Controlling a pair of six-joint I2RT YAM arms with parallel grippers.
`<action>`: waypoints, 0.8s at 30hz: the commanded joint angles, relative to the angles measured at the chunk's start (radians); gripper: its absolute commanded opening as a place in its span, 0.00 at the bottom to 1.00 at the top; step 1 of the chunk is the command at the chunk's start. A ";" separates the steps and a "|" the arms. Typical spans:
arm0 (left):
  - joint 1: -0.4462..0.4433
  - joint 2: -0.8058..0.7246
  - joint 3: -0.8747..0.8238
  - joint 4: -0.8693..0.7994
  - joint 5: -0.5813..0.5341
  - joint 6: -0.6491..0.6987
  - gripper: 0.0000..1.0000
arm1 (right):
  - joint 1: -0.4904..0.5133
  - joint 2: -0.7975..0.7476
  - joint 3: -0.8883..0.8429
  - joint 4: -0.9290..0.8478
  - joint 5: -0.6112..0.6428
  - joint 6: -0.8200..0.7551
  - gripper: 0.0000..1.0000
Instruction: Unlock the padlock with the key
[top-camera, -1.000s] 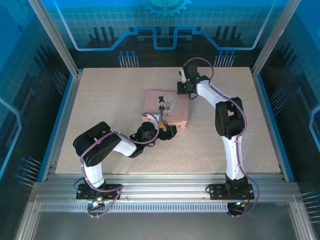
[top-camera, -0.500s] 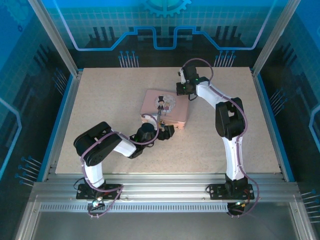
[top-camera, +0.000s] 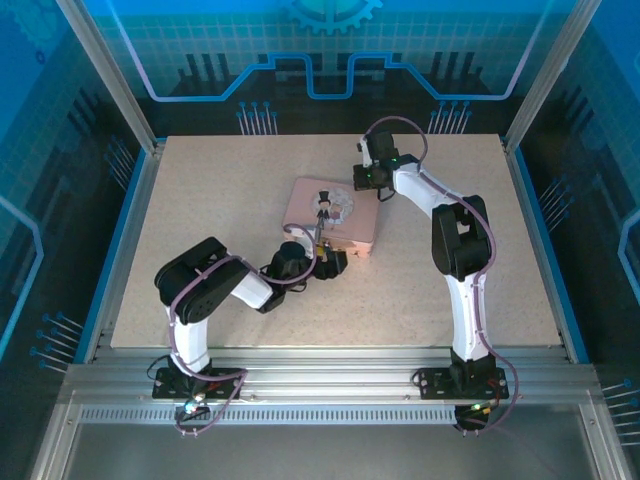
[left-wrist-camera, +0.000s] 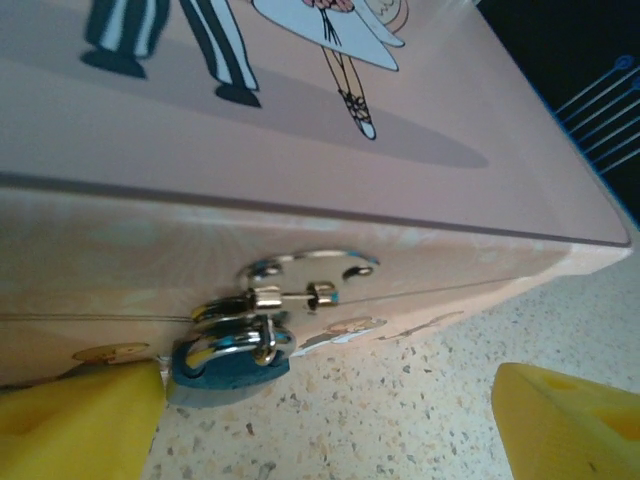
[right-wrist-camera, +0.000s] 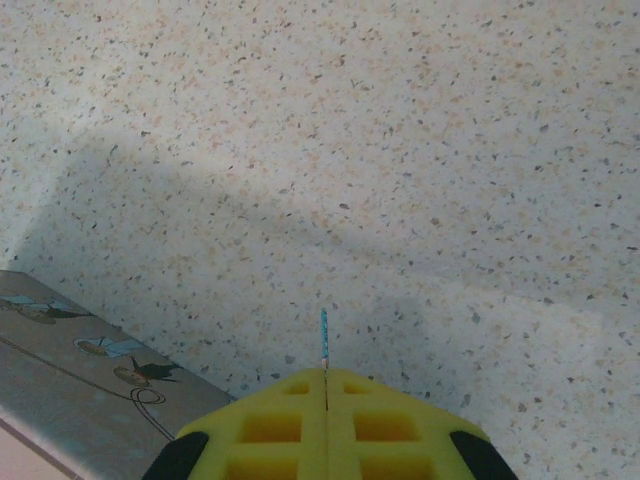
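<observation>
1. Padlock (left-wrist-camera: 228, 368): small, with a dark teal body and a shiny silver shackle. The shackle is threaded through the metal hasp (left-wrist-camera: 300, 290) on the front wall of the pink box (left-wrist-camera: 300, 130), at the box's 6 o'clock side. The body hangs low and tilted, touching the speckled surface (left-wrist-camera: 420, 400).
2. Key (right-wrist-camera: 324, 345): a thin blue sliver seen edge-on, pinched between the pressed-together pads of the right claw (right-wrist-camera: 325, 378). It points to 12 o'clock over the surface, off the box's 1 o'clock corner.

The padlock (left-wrist-camera: 225, 365) hangs on the near side of the box (left-wrist-camera: 300, 130), just beside 1 of the left fingers (left-wrist-camera: 70, 425).
</observation>
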 joint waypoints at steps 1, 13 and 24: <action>0.031 0.042 0.019 0.121 0.159 -0.017 0.85 | 0.026 -0.027 -0.027 -0.059 -0.022 -0.015 0.00; 0.069 0.079 0.025 0.240 0.315 -0.072 0.71 | 0.032 -0.038 -0.047 -0.051 -0.015 -0.012 0.00; 0.066 0.109 0.036 0.311 0.329 -0.114 0.57 | 0.035 -0.044 -0.060 -0.044 -0.013 -0.007 0.00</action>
